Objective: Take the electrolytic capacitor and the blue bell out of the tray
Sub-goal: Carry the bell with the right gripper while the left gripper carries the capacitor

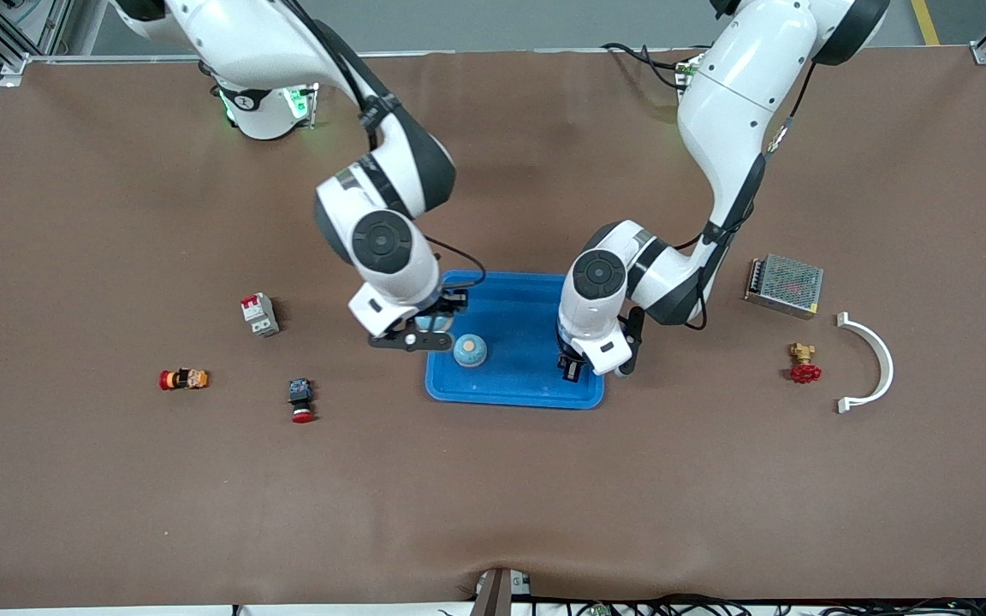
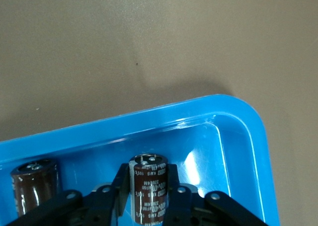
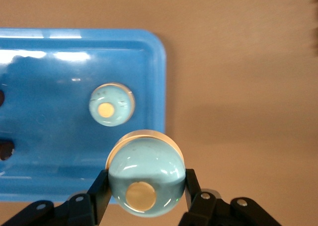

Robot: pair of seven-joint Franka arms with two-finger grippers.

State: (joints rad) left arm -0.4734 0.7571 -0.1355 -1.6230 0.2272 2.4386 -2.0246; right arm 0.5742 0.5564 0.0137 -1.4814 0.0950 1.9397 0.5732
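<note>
A dark brown capacitor [image 2: 149,191] lies between the fingers of my left gripper [image 2: 147,184], which is closing on it low inside the blue tray [image 1: 514,389], near the tray corner at the left arm's end. A second capacitor [image 2: 34,186] lies beside it in the tray. My right gripper [image 3: 145,181] is shut on a light-blue bell [image 3: 146,174] with a brass button. It hangs over the tray's edge at the right arm's end [image 1: 433,323]. Another bell [image 1: 470,349] rests in the tray. In the front view the left hand [image 1: 574,370] hides both capacitors.
Toward the right arm's end lie a small circuit breaker [image 1: 259,314], a red and yellow part [image 1: 183,379] and a red push button [image 1: 300,400]. Toward the left arm's end lie a metal power supply [image 1: 784,285], a red-handled valve [image 1: 803,364] and a white curved bracket [image 1: 874,359].
</note>
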